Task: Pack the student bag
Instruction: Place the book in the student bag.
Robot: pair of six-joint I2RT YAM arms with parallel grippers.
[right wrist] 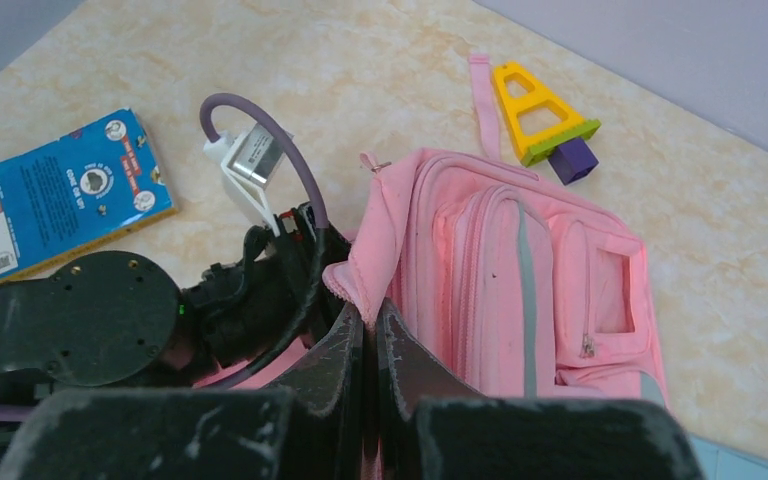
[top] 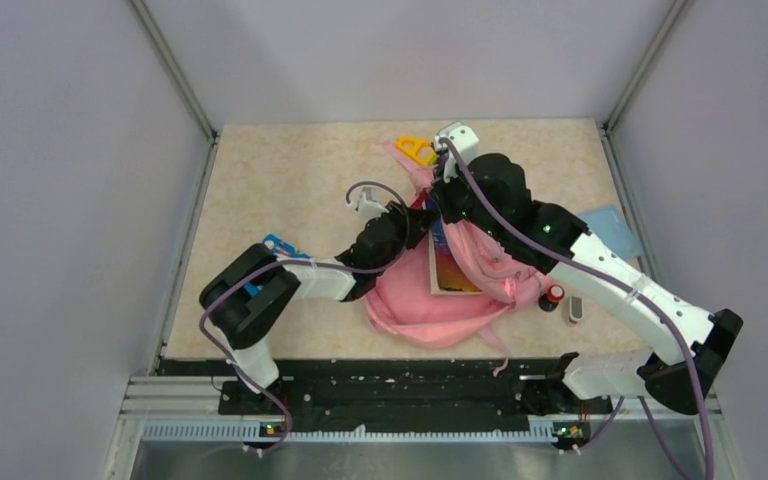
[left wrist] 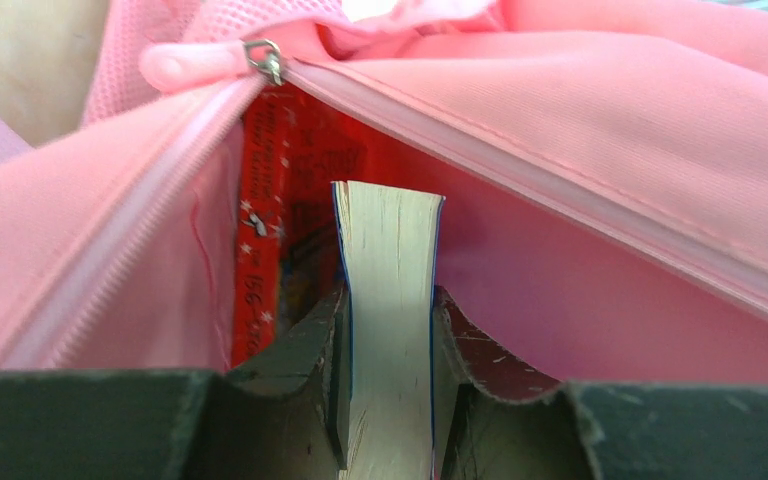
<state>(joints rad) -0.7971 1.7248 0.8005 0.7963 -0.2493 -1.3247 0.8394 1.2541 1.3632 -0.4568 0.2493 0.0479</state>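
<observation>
Left wrist view: the left hand is clamping a book in the open student bag filling the frame; the right hand is pinching its rim. Next: pushing deeper, then releasing, I'd judge.

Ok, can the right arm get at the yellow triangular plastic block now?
Probably not freely: its pincer is shut on the pink fabric backpack edge, though the yellow block lies uncovered just beyond it.
</observation>
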